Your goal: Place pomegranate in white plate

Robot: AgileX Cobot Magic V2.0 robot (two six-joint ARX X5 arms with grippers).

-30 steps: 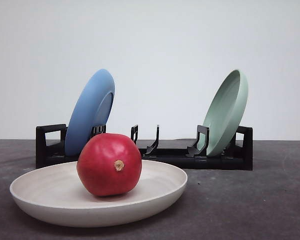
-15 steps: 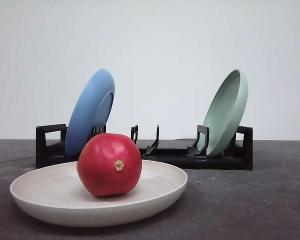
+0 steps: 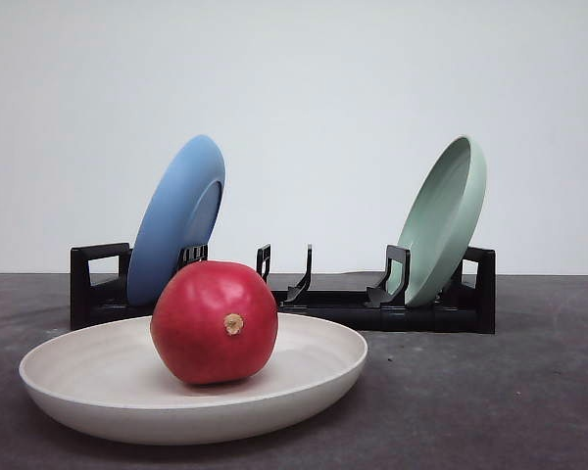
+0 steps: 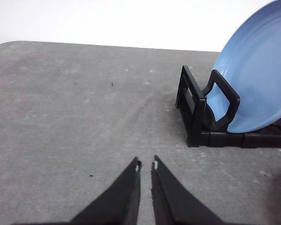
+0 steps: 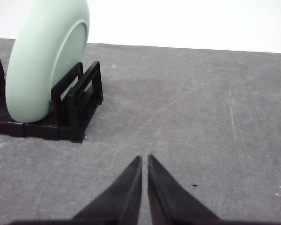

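A black dish rack (image 3: 372, 304) stands on the grey tabletop (image 3: 490, 392) in front of a plain white wall (image 3: 323, 88), and two plates lean upright in its slots. The blue plate (image 4: 257, 79) sits at the rack's left end, ahead of the left end effector (image 4: 146, 164) and off to its right, well apart from it. The pale green plate (image 5: 42, 61) sits at the rack's right end (image 5: 79, 103), ahead of the right end effector (image 5: 144, 158) and off to its left, with bare speckled tabletop lying between each end effector and the rack.
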